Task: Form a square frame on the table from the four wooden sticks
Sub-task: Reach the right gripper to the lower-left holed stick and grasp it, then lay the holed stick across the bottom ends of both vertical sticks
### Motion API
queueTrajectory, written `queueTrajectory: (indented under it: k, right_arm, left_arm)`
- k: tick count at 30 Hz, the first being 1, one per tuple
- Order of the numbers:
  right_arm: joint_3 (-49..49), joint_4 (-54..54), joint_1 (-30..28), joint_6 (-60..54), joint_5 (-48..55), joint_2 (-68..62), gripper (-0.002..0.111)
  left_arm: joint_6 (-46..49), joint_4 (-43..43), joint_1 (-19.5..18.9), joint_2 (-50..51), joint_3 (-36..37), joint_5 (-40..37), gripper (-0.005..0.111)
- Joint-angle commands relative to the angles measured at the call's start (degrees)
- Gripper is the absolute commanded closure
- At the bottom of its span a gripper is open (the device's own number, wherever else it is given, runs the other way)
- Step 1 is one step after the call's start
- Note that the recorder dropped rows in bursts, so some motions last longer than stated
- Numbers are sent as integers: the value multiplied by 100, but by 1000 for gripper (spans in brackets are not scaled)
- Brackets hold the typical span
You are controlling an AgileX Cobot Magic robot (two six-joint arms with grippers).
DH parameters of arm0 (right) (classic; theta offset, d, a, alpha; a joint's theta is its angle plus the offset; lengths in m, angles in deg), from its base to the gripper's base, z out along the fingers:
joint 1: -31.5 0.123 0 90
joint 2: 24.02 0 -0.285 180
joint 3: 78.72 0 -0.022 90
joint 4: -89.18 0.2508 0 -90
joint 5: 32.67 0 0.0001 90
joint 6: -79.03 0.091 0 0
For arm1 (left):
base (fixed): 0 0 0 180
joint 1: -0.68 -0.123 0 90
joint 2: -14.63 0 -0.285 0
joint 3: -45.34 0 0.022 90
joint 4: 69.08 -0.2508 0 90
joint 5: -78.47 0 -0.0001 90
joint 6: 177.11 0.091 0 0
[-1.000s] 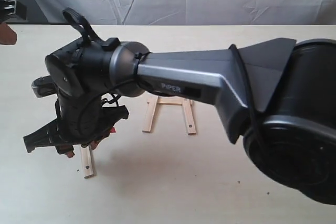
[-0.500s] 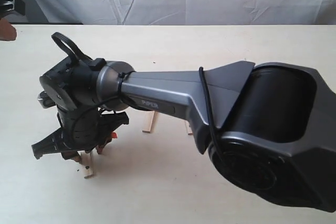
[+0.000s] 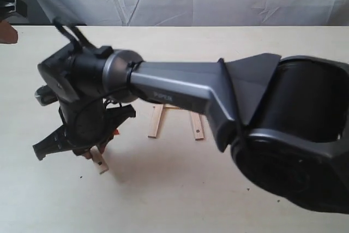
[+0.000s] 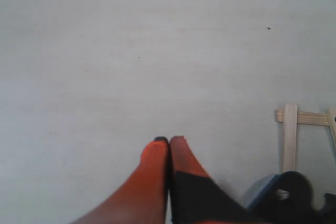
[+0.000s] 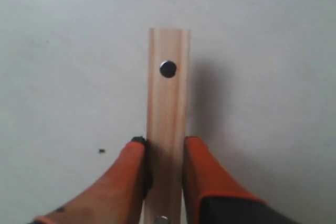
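Right jaws: were clamped on a holed stick, with an orange finger on each long edge.
Left jaws: were pressed together and empty, over the bare bench.
Writing: pale lettering on the right arm read "PIPER".
Held stick's place: left of the three other sticks, which formed a U.
Room: open bench lay all around it.

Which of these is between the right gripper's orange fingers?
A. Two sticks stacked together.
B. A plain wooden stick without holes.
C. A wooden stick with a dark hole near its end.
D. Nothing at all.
C: in the right wrist view the orange fingers close on both edges of a single wooden stick, and a dark hole shows near its free end.
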Motion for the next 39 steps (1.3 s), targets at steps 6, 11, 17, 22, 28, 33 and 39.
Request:
queueTrajectory:
  k: [6, 11, 17, 22, 28, 33, 39]
  right_arm:
    - [565, -255, -916, -2699, 760, 1126, 109]
    - [1395, 2, -1332, -4072, 511, 1619, 109]
    - [2627, 9, -1509, -4899, -517, 1901, 109]
    - [3284, -56, -1509, -5454, -1467, 1901, 109]
    - [3512, -604, -1509, -5508, -1805, 1901, 109]
    - [3640, -889, -1509, -5553, -1958, 1847, 109]
    - [3650, -923, -1509, -5553, -2273, 1733, 109]
  left_arm:
    - [15, 140, -37, -47, 568, 578, 107]
    - [114, 299, -37, -47, 575, 600, 107]
    - [159, 409, -25, -47, 588, 611, 107]
    - [159, 418, -25, -47, 588, 622, 107]
    - [159, 435, -25, -47, 588, 657, 107]
    - [159, 435, -25, -47, 588, 684, 107]
    - [159, 435, -25, -47, 604, 741, 107]
